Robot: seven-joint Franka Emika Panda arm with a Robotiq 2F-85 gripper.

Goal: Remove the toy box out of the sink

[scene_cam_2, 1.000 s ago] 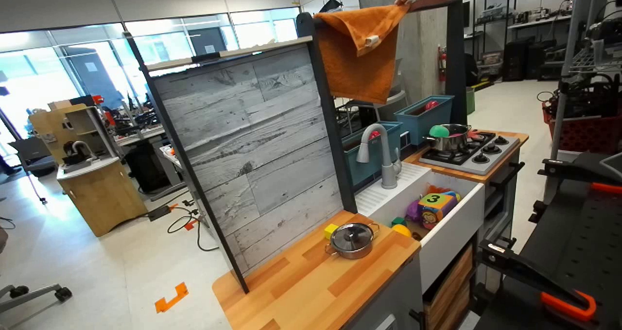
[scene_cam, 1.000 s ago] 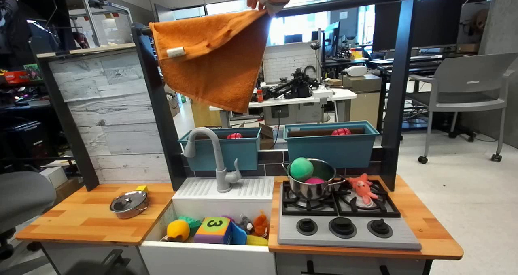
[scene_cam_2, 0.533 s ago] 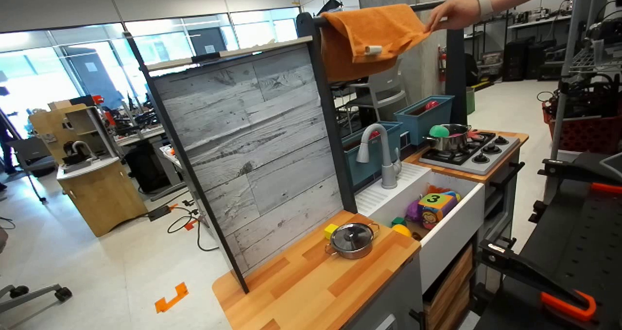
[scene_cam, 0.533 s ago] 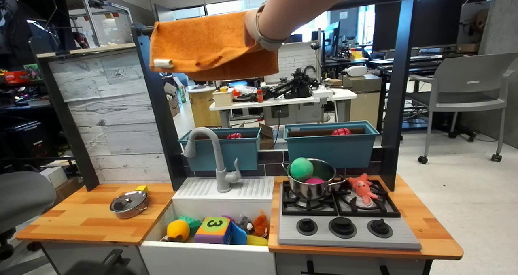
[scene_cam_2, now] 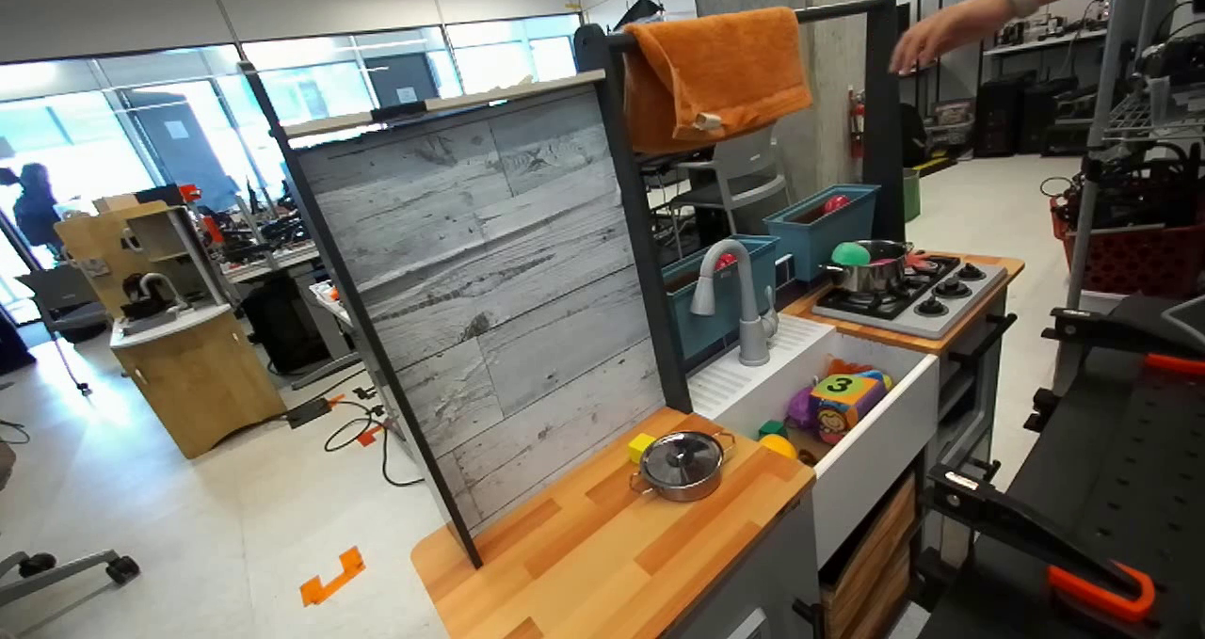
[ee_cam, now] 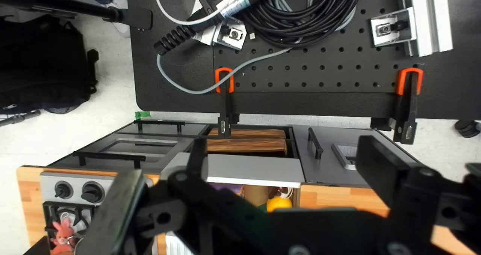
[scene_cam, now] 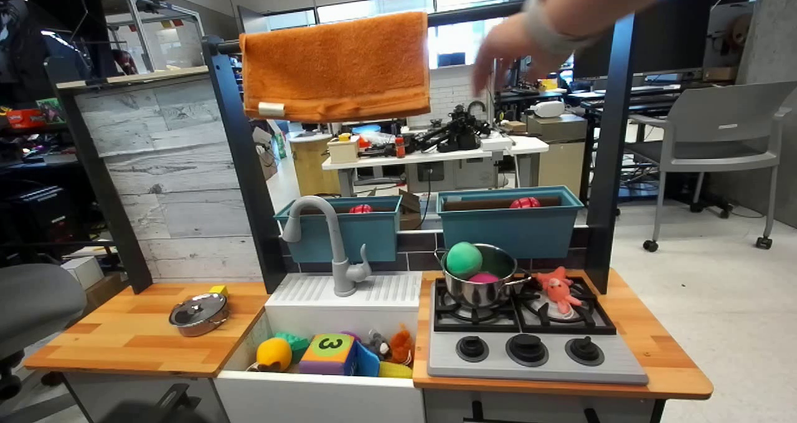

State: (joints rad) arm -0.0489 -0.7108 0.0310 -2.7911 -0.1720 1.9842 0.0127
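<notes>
While the fingers (ee_cam: 378, 168) gape, the toy box (scene_cam: 328, 356) lies well away.

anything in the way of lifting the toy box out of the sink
Nothing visible lies on the toy box; lifting straight up seems unobstructed. The faucet stands behind it; a person's hand is higher up.

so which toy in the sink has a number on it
The cube-shaped toy box, with a black 3 on its upper face; no number shows on the others, such as the rounded yellow toy.
</notes>
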